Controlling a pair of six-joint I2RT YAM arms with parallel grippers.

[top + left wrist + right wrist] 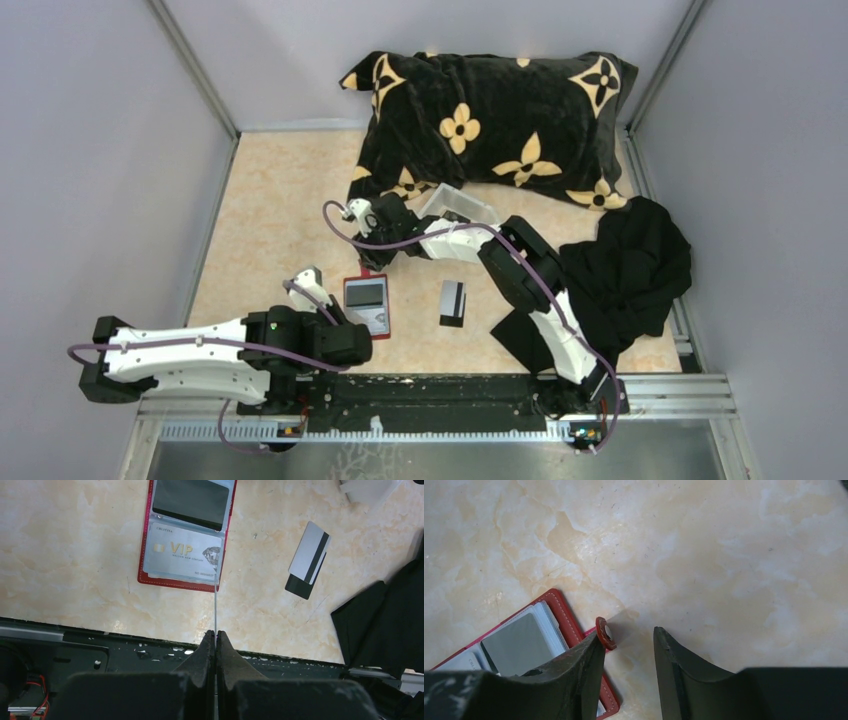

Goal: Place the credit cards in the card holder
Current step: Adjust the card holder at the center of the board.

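Where beige marbled tabletop [280, 200] meets grey walls [100, 150], left hand [215, 637] pinches credit card [215, 605]; right hand [629, 645] parted.

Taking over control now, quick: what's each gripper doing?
Left gripper: closed on a thin sheet seen edge-on; whether it is a card or a pocket leaf cannot be told.
Right gripper: open, holding nothing, beside the card holder and its snap tab.

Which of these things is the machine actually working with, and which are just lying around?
In the job: red folding card holder with clear pockets; silver card with black stripe lying on a black card; thin card pinched edge-on in the left end effector.
Lying about: black pillow with yellow flowers; crumpled black cloth; clear plastic tray.
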